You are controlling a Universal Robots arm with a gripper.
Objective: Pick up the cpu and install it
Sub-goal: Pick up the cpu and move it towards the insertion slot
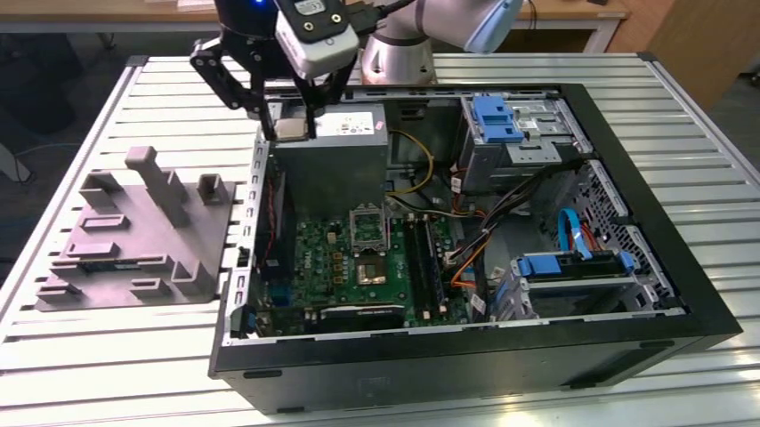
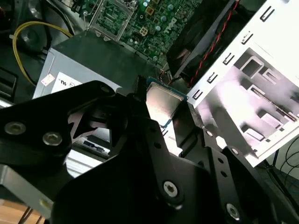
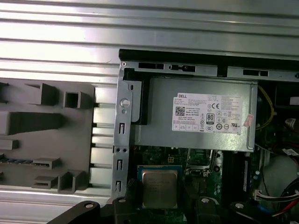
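Note:
My gripper (image 1: 288, 132) hangs over the far corner of the open computer case, on the exterior view's left, above the grey power supply (image 1: 330, 151). It is shut on the cpu (image 1: 288, 125), a small thin square chip with a silvery-grey top. Both wrist views show the cpu (image 2: 161, 103) (image 3: 160, 186) held flat by its edges between the black fingers (image 2: 140, 93) (image 3: 132, 192). The silver socket frame (image 1: 368, 224) stands on the green motherboard (image 1: 319, 262) lower in the case, apart from the chip.
A grey plastic fixture (image 1: 131, 245) with raised posts lies on the slatted table to the exterior view's left of the case. Inside the case are cables (image 1: 511, 200), blue drive brackets (image 1: 496, 117) and the metal case wall (image 3: 122, 140).

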